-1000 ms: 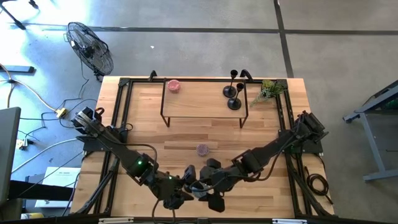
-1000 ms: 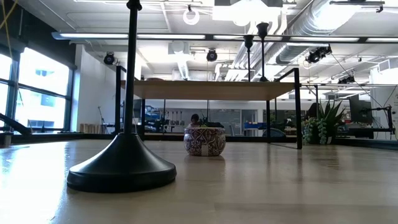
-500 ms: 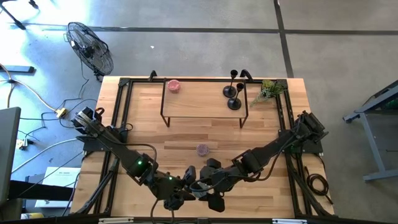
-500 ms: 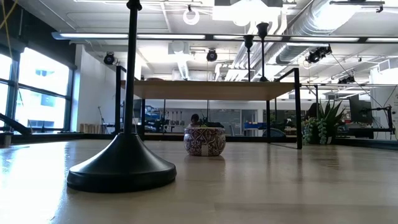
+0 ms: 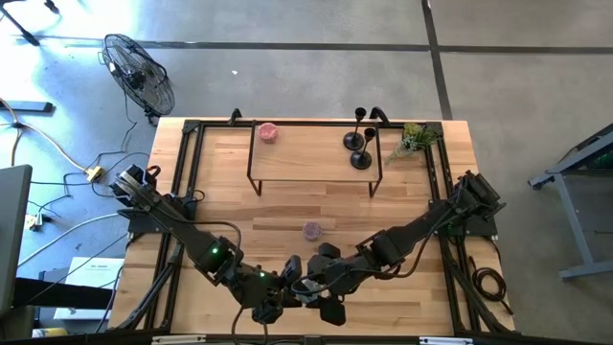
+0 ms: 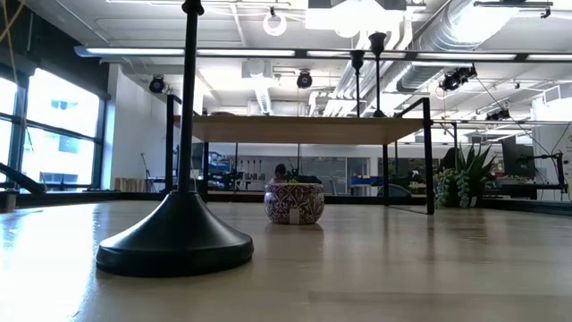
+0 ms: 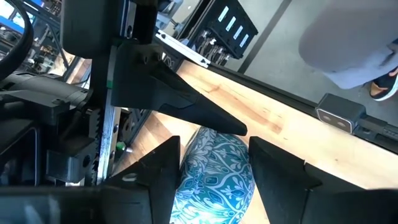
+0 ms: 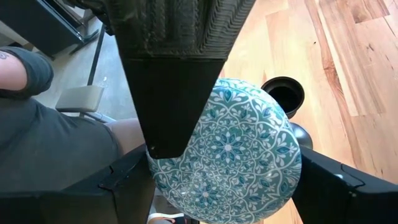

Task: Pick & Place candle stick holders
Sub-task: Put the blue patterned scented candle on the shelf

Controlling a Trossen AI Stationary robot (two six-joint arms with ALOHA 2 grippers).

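Two black candle stick holders (image 5: 359,150) stand on their round bases on the raised shelf (image 5: 316,163) at the far side. A third (image 6: 179,234) stands on the table near the front edge; its cup (image 8: 283,94) shows below the grippers. Over the table's near middle, my left gripper (image 7: 214,143) and my right gripper (image 8: 224,155) meet. Both are shut on one round tin with a teal-and-white pattern (image 8: 233,149). My left gripper pinches the teal tin's side (image 7: 214,168) between its two fingers (image 7: 155,171), coming from the table's left and slanting down. The tin is lifted clear of the table. My right gripper pinches the tin across its width, one finger (image 8: 127,180) on each of two opposite sides (image 8: 280,155). It comes from the table's right, slanting down. The tin hangs clear above the near candle stick holder.
A small patterned tin (image 5: 312,230) sits mid-table. On the shelf lies a pink thing (image 5: 267,132), and a plant (image 5: 414,141) stands at the far right corner. A person in grey (image 8: 43,143) sits just beyond the near edge.
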